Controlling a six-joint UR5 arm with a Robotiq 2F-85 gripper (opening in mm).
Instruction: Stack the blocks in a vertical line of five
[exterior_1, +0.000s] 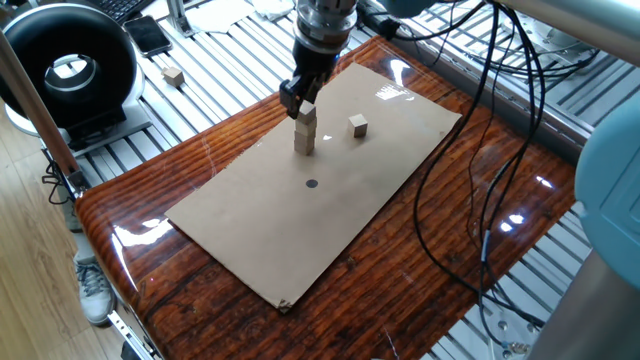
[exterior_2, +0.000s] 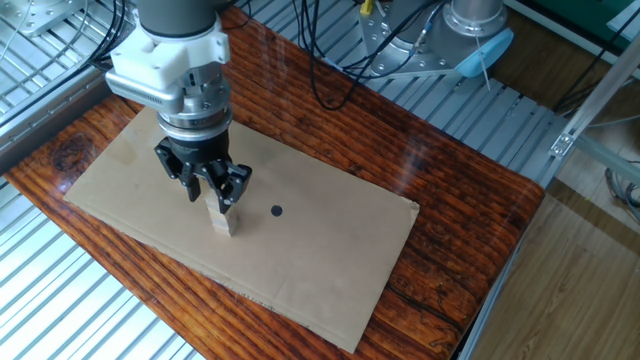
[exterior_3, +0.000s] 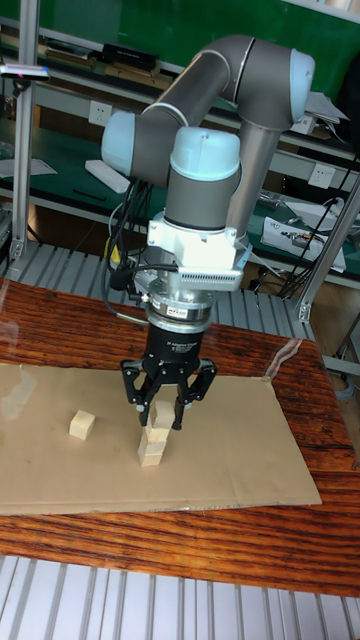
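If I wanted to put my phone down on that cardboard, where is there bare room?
The long stretch of the cardboard sheet from the black dot toward its near corner is bare. The strip beyond the lone block toward the cables is also free. It is crowded around the stack, where the claw hangs just above.

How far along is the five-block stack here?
Done: a stack of apparently three blocks stands on the cardboard. In hand: nothing; the gripper hovers over its top, jaws apparently open. Left: the loose block on the cardboard and another block off the table.
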